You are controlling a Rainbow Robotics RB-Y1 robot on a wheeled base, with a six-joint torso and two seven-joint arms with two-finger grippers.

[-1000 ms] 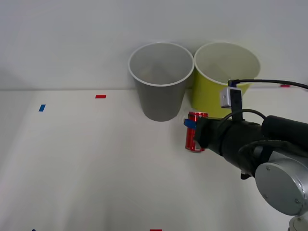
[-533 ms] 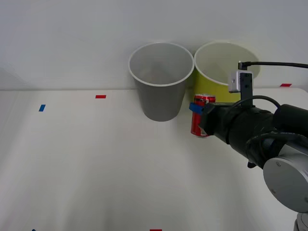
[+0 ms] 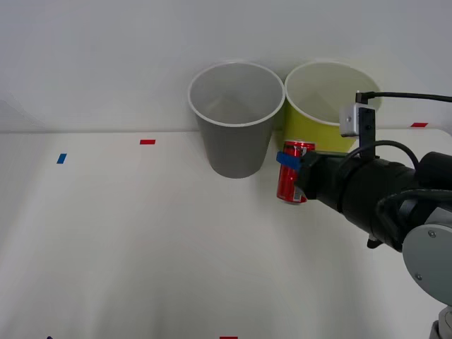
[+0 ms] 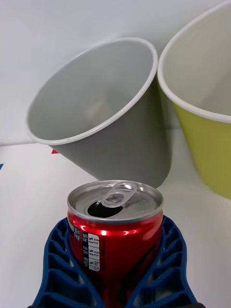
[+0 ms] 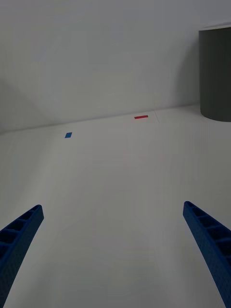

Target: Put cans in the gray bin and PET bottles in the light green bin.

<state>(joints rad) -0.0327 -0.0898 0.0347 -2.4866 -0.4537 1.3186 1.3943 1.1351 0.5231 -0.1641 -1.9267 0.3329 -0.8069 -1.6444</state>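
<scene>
1. Since the earlier frames, the red can [image 3: 290, 182] had risen off the worktop [image 3: 141, 240] and shifted slightly toward the far edge, carried by the right tool [image 3: 292, 176]; a second before, it had sat lower and nearer the front, and half a second before it was almost at its present height.
2. The right tool was clamped on the can, one blue ribbed finger [image 4: 60, 269] pressed on each side of its body, as the right wrist view showed.
3. The can stood upright in that grip, with its silver top and open pull-tab facing up [image 4: 114, 198] and a white label patch on its red side.
4. It hung above the worktop just in front of the two bins, before the gap where they meet and overlapping the lower front of the light green bin [image 3: 311, 134] in the front view.
5. The gray bin [image 3: 236, 120] stood at the far edge of the worktop, its white rim just beside the rim of the light green bin on its right; both stood upright.
6. The left tool [image 5: 115, 250] had its blue fingers spread wide apart, holding nothing, well above bare worktop on the left side.
7. Ahead of it lay a blue tape mark [image 5: 68, 135] and a red tape mark [image 5: 141, 117], with the gray bin's wall [image 5: 216, 72] beyond.
</scene>
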